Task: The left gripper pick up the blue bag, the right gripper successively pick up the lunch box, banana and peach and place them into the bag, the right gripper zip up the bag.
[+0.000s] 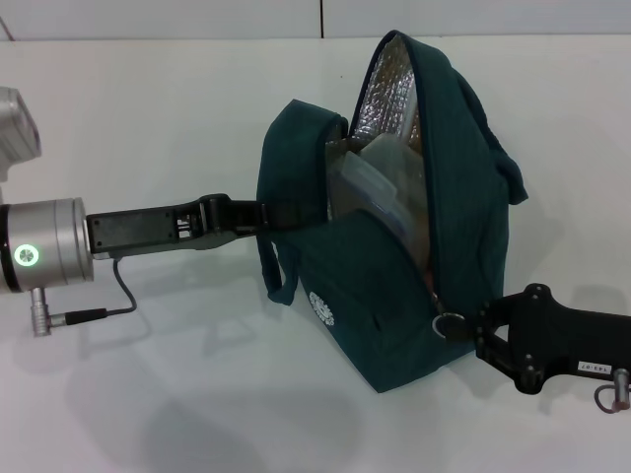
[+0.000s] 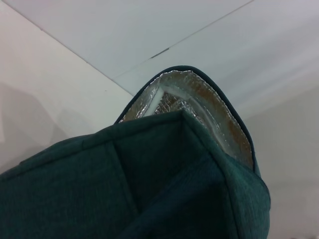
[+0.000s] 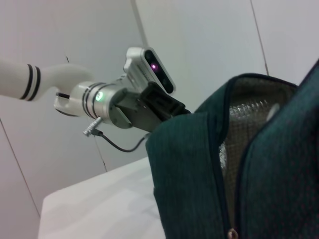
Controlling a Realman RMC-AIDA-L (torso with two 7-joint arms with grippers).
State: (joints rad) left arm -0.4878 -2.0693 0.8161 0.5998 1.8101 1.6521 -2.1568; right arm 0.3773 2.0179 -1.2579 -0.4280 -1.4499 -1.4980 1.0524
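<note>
Evidently the loading stage was over and the closing stage was in hand. The blue bag stood on the white counter, towards its right side and well clear of the far edge, its mouth gaping and the silver foil lining exposed. Inside, the lunch box was visible, standing on edge; neither banana nor peach could be made out.

The left pincer was clamped on the bag's left wall at the handle strap, steadying it. The right pincer sat at the bag's near right corner, closed on the metal ring zipper pull.

Judgement on handling: the bag was soft fabric and would buckle under any sideways pull, so the left hold had to supply counter-tension. The ring was small, hard and likely slippery; it was the only sound purchase for zipping. The load inside appeared modest, the plastic box rigid but liable to shift.
</note>
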